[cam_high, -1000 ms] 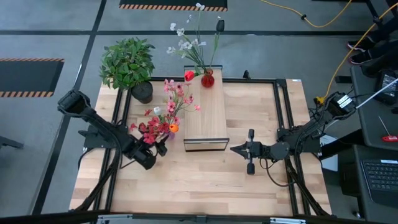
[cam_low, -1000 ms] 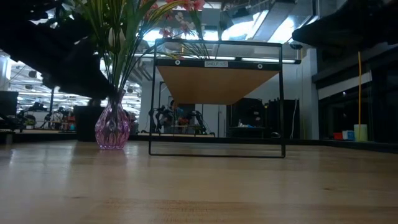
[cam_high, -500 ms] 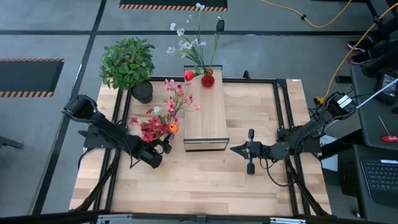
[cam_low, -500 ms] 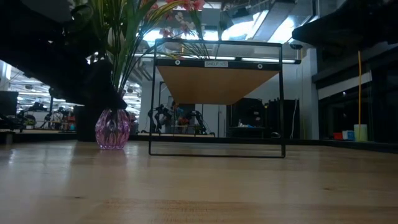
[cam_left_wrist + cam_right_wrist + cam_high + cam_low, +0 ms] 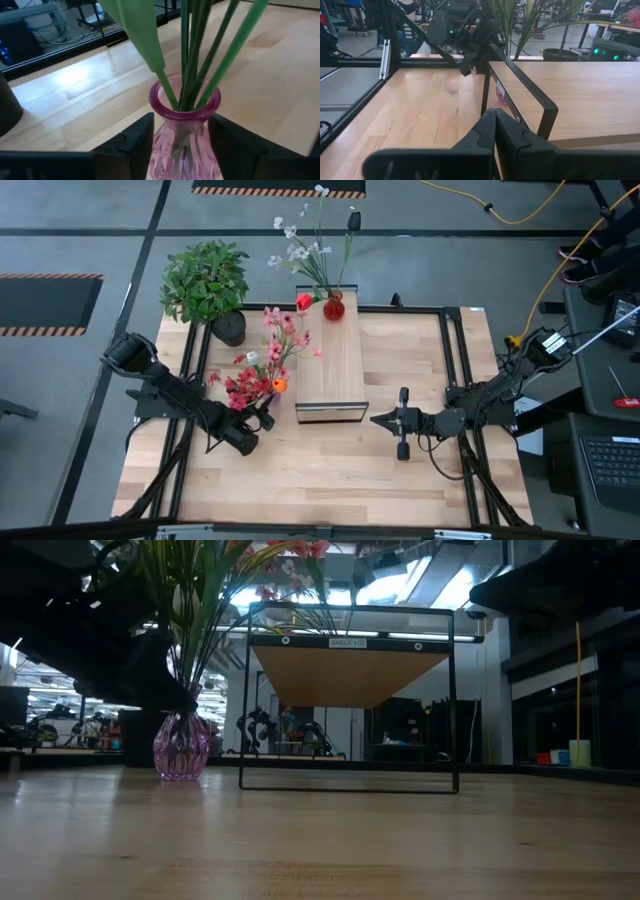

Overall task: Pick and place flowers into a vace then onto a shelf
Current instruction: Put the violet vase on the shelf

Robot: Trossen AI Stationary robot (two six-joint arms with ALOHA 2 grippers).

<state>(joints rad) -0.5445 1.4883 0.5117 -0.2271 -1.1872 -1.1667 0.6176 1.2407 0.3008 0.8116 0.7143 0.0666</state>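
The left jaws (image 5: 177, 145) stand spread on either side of a pink glass vase (image 5: 184, 131), one dark finger (image 5: 141, 137) to each flank of its neck; the left wrist view leaves it unclear whether they touch the glass. Rising between the jaws from the vase's mouth are the green stalks of the flowers (image 5: 200, 55). The high view shows the blossoms (image 5: 262, 370), pink and red with one orange, spreading just past the left jaws (image 5: 262, 416) toward the shelf (image 5: 332, 365), which lies just beside them on the counter (image 5: 330, 470). The low view alone shows the vase (image 5: 181, 746) standing upright on the counter, beside the shelf's black frame (image 5: 348, 700).

The right jaws (image 5: 495, 120) are clenched with nothing between them, pointed at the near end of the shelf (image 5: 555, 95). In the high view the right jaws (image 5: 376, 420) sit just off that end. A red vase (image 5: 334, 307) with white flowers (image 5: 300, 250) stands on the shelf's far end, beside a potted plant (image 5: 206, 280).
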